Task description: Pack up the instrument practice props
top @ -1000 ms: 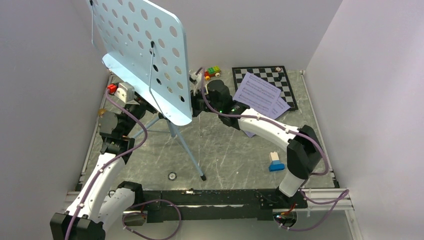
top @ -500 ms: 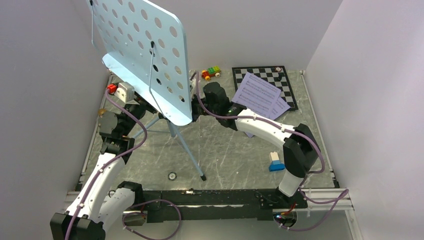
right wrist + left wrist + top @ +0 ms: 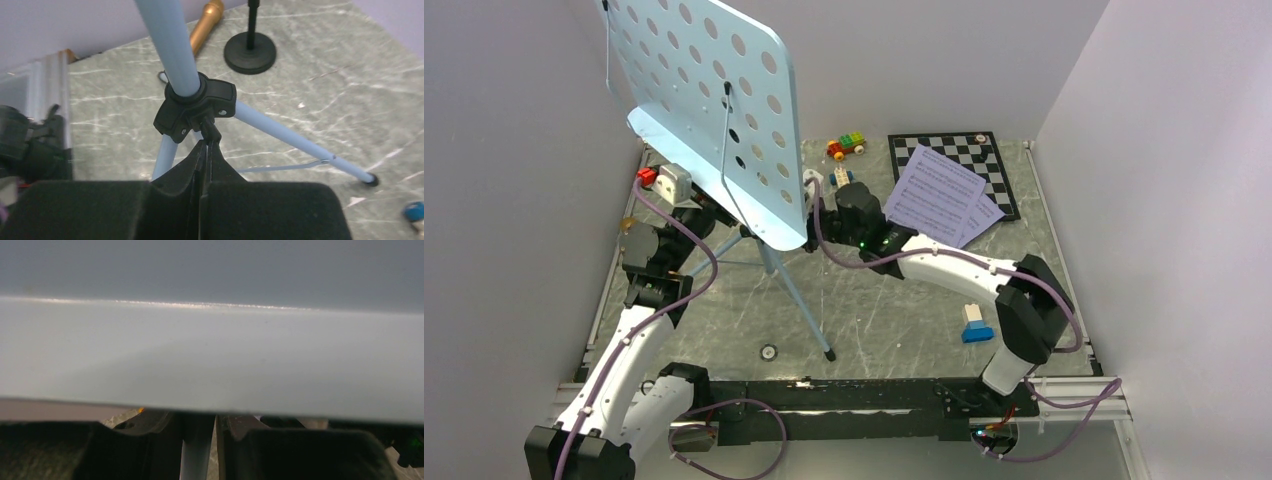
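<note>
Right end effector [image 3: 205, 145] pulled nearer | clenched, touching music stand collar [image 3: 195, 107] | left end effector [image 3: 198, 426] clasps pole [image 3: 196, 462]

Top view: bright, even, diffuse overhead light. Shadows are soft and faint on the marbled table [image 3: 904, 290], and the pale walls [image 3: 514, 200] look a bit washed. Sharp throughout, with mild wide-angle bend at the edges. Left wrist view: the music stand [image 3: 674, 130] desk sits right against the lens, a grey blur filling most of the frame, with a thin glare streak along its edge. Left gripper [image 3: 197, 422] fingers [image 3: 125, 450] are dark, underexposed and soft. Right wrist view: well lit, tripod hub [image 3: 197, 105] crisp. Right gripper [image 3: 205, 145] fingers [image 3: 100, 210] are near-black and blurred at the bottom. Microphone [image 3: 206, 22] and mic stand [image 3: 250, 50] are slightly soft.
</note>
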{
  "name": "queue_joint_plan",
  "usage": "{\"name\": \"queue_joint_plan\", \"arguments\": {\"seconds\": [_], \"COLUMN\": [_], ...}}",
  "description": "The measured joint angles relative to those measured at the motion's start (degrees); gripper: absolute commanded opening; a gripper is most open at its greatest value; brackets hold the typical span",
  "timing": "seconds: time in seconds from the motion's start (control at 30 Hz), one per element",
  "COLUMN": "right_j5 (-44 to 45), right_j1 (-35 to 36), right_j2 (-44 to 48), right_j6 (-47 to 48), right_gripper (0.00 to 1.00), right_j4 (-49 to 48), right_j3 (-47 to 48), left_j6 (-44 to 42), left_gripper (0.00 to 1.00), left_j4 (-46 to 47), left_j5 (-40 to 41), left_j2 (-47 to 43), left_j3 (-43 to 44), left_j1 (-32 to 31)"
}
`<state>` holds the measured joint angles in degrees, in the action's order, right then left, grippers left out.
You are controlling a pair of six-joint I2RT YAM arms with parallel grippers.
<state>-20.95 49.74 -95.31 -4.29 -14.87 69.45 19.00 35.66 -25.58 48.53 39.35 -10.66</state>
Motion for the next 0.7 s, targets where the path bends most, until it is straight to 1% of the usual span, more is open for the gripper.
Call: {"name": "queue_joint_plan", "arguments": {"seconds": [0.07, 0.1, 0.17, 0.23, 0.3, 0.47, 0.53, 0.57, 0.6, 0.67, 0.7], "right_j5": [3.0, 5.2, 11.1, 18.0, 22.7, 28.4, 30.2, 31.3, 32.5, 34.6, 35.7], "right_j1": [1.6, 2.8, 5.5, 8.7, 11.1, 15.4, 16.6, 16.9, 17.1, 17.0, 16.8], "right_j2": [0.9, 1.4, 2.3, 2.5, 2.5, 1.6, 1.0, 0.8, 0.8, 1.0, 1.5], "right_j6": [4.4, 8.0, 16.0, 26.1, 34.7, 51.7, 56.2, 57.0, 56.8, 54.0, 51.3], "right_gripper": [0.00, 0.00, 0.00, 0.00, 0.00, 0.00, 0.00, 0.00, 0.09, 0.36, 0.47], "right_j4": [-2.1, -3.7, -6.4, -10.7, -14.8, -25.0, -28.1, -29.1, -29.6, -29.7, -28.8], "right_j3": [-1.9, -3.2, -5.4, -8.1, -10.5, -14.5, -15.3, -15.6, -15.8, -15.8, -15.8], "left_j6": [0.2, 0.3, 0.4, 0.4, 0.5, 0.7, 0.7, 0.7, 0.7, 0.7, 0.7], "left_gripper": [0.00, 0.00, 0.00, 0.00, 0.00, 0.00, 0.00, 0.00, 0.00, 0.00, 0.00], "left_j4": [0.1, 0.1, 0.1, 0.1, 0.2, 0.3, 0.3, 0.3, 0.3, 0.2, 0.2], "left_j5": [0.0, 0.0, 0.0, -0.1, -0.1, -0.1, -0.1, -0.1, -0.1, -0.1, -0.1], "left_j2": [0.1, 0.1, 0.1, 0.1, 0.3, 0.4, 0.4, 0.4, 0.4, 0.3, 0.3], "left_j3": [0.0, 0.0, 0.0, 0.0, 0.0, 0.0, 0.0, 0.0, 0.0, 0.0, 0.0], "left_j1": [0.0, 0.0, 0.0, 0.1, 0.1, 0.1, 0.1, 0.1, 0.1, 0.1, 0.1]}}
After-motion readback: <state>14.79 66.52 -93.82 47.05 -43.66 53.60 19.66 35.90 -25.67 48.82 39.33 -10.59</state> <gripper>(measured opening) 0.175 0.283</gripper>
